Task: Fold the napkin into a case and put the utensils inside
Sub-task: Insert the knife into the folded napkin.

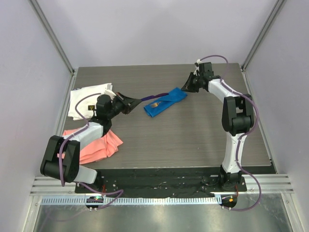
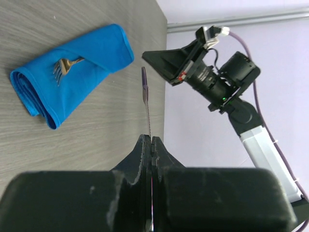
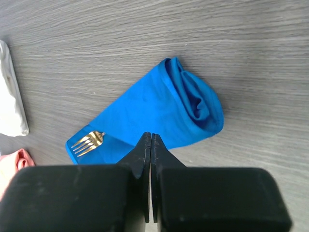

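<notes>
The blue napkin is folded into a narrow case (image 1: 165,102) lying slantwise mid-table; it also shows in the left wrist view (image 2: 72,72) and the right wrist view (image 3: 159,106). The fork's tan tines (image 3: 88,141) stick out of its left end (image 2: 61,67); its handle is hidden inside. My left gripper (image 1: 139,101) is shut on the slim purple utensil (image 2: 146,96), held edge-on just left of the case, tip toward it (image 1: 153,96). My right gripper (image 1: 185,88) is shut and empty, hovering at the case's right end (image 3: 151,136).
A white cloth (image 1: 86,101) lies at the left edge and a salmon-pink cloth (image 1: 99,145) lies in front of it, under the left arm. Grey walls enclose the dark wood-grain table (image 1: 193,135).
</notes>
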You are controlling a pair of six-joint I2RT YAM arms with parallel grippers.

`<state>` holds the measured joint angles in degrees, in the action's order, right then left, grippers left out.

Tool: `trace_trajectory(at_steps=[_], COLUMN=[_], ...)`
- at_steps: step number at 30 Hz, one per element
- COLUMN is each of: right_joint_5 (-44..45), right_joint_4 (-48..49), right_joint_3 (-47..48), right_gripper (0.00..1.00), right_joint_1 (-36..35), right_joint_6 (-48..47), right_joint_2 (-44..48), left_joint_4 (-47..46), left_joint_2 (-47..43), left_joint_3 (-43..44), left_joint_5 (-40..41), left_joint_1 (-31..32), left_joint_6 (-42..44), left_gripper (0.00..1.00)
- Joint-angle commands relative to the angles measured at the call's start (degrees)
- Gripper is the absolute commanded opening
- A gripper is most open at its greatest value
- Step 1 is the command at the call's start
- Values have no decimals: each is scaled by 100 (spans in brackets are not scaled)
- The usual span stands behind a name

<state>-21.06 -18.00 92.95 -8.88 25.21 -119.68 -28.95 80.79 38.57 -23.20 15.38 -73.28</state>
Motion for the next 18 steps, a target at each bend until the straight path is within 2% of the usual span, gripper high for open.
trace_trajectory(at_steps=[1, 18], right_joint_5=[-109, -144], right_joint_4=[174, 174], right_joint_3=[303, 487], right_gripper=[1, 1], right_joint_1=[-17, -8], right_joint_6=[-113, -183], right_joint_2=[-205, -477], left_joint_4=[-928, -1481], left_joint_2=[41, 279], left_joint_3=[2, -508], left_joint_5=[404, 1344], left_joint_1=[167, 501], left_joint_6=[-161, -310], left_gripper=[0, 0])
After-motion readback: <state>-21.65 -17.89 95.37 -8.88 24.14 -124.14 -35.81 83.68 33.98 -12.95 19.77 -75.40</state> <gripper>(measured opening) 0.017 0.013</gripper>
